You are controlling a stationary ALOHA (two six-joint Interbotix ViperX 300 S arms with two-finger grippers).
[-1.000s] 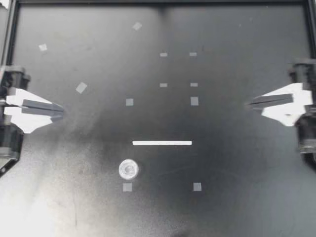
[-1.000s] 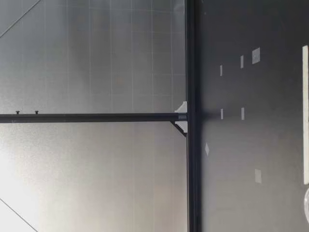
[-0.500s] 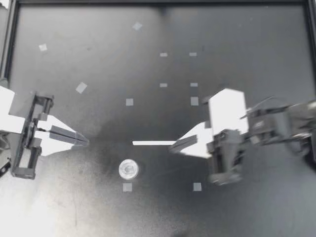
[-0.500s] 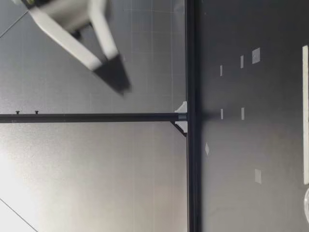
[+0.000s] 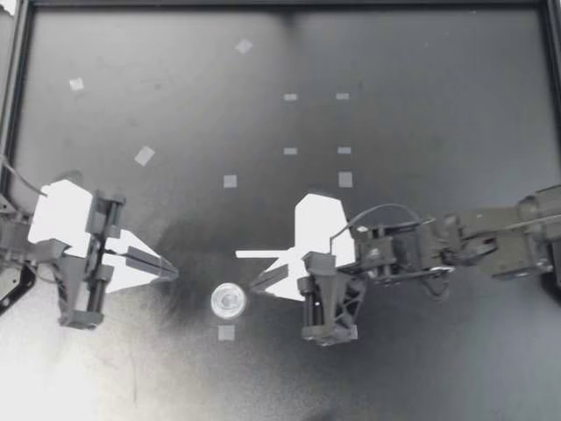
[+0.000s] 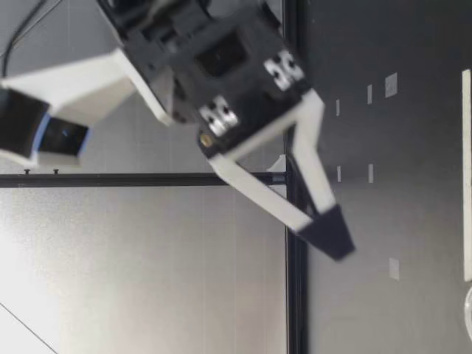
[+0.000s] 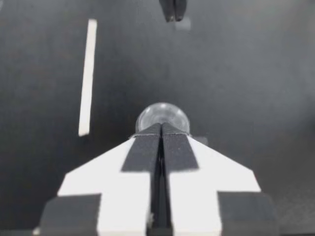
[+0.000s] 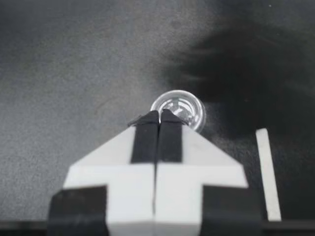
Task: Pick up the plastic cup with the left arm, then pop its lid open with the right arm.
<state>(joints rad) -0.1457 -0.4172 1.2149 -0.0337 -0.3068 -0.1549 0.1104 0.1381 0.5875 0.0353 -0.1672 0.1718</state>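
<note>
In the top view, going from the left edge: one left claw (image 5: 173,274) sits at the lower left of the frame, its two fingers pressed together with nothing between them. Its tip points toward the one small clear round object (image 5: 229,301), which lies on the dark surface (image 5: 421,70) just left of centre in the lower half. The tip is near it but apart from it.

Right of the object comes one right claw (image 5: 254,285), on an arm reaching in from the right edge. Its fingers are also closed together and hold nothing. The tip stands just beside the object's rim, and I cannot tell whether it touches.

One white strip (image 5: 259,254) lies above the object, near the centre, with its right end hidden under the right arm. Ten grey tape squares (image 5: 230,181) show on the surface, nine spread over the upper half and one directly below the object.

The low view shows one lone claw (image 6: 328,236) hanging above the surface, its fingertips meeting.

In the left wrist view the closed left claw (image 7: 161,130) has the clear round object (image 7: 162,115) straight ahead of its tip. The white strip (image 7: 87,73) lies off to one side.

In the right wrist view the closed right claw (image 8: 159,116) has the object (image 8: 182,105) just ahead of it and slightly to the side. The strip (image 8: 268,172) lies beside the claw.
</note>
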